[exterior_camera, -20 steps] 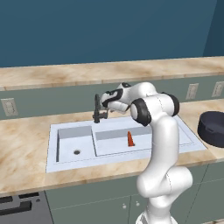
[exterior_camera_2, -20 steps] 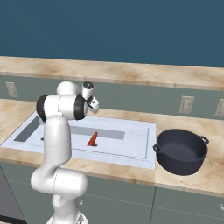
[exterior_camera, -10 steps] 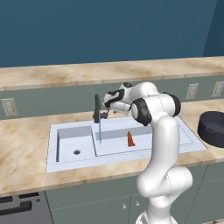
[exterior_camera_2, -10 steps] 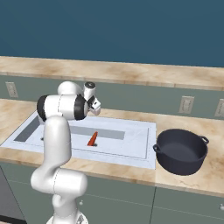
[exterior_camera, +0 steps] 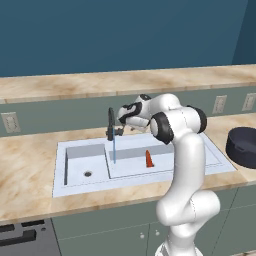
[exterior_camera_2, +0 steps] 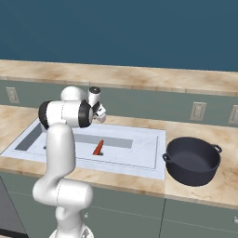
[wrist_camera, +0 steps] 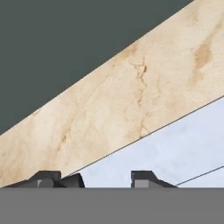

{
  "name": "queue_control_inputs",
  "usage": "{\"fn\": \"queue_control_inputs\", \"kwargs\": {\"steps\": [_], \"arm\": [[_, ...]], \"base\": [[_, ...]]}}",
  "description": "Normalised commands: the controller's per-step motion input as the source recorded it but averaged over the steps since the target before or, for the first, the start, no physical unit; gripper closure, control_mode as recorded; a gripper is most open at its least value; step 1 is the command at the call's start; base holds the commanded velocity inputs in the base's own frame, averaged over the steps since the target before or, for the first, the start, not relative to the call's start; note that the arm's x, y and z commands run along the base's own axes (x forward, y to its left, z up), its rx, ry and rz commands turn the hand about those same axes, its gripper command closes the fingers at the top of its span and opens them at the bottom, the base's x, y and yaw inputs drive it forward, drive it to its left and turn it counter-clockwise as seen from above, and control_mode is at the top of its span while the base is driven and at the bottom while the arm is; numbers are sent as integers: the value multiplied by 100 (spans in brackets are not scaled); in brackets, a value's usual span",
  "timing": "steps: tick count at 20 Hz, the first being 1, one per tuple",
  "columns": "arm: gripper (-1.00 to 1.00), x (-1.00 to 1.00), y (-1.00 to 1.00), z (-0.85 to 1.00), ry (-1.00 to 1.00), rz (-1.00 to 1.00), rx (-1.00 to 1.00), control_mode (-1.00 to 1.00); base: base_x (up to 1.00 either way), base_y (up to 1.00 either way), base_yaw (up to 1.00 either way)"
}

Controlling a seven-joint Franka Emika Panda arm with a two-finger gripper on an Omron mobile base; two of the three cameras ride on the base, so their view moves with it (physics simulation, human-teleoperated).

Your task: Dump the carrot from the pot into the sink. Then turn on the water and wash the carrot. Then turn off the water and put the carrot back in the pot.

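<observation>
Running from the black faucet point(exterior_camera: 111, 123) in the left base view, a thin blue stream of water point(exterior_camera: 114, 149) drops into the wider basin of the sink point(exterior_camera: 70, 187), close to the divider. The carrot point(exterior_camera: 149, 158) stands point-up on that basin's floor, to the right of the stream and apart from it. The gripper point(exterior_camera: 121, 131) sits at the faucet's right side, well above the carrot; the hand's own white body covers its fingers, so whether they are apart or together cannot be told here. The pot point(exterior_camera: 243, 145) rests on the counter point(exterior_camera: 30, 165) right of the sink, cut off by the picture's edge.

From the right base view, the carrot point(exterior_camera_2: 98, 147) lies in the basin just right of the arm, with the hand above it. The arm hides the faucet and the stream. The pot point(exterior_camera_2: 193, 161) stands whole on the counter, just beside the sink's right rim, empty.

Along the hand view, two dark fingertips point(wrist_camera: 142, 178) rise with a clear gap between them and nothing held. Beyond them lie the pale sink rim point(wrist_camera: 175, 148), marbled counter point(wrist_camera: 122, 105) and a dark wall.
</observation>
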Motion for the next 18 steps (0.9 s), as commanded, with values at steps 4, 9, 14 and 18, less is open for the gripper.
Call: {"fn": "queue_control_inputs", "kwargs": {"steps": [4, 9, 14, 18], "arm": [[-100, -19, -13, 6, 0, 0, 5, -100], [-100, -29, -5, 36, -5, 0, 8, -100], [-100, -23, 0, 44, -7, 0, 9, -100], [-100, -27, -5, 11, -2, 0, 2, -100]], "base": [[0, 0, 0], [0, 0, 0], [0, 0, 0], [0, 0, 0]]}}
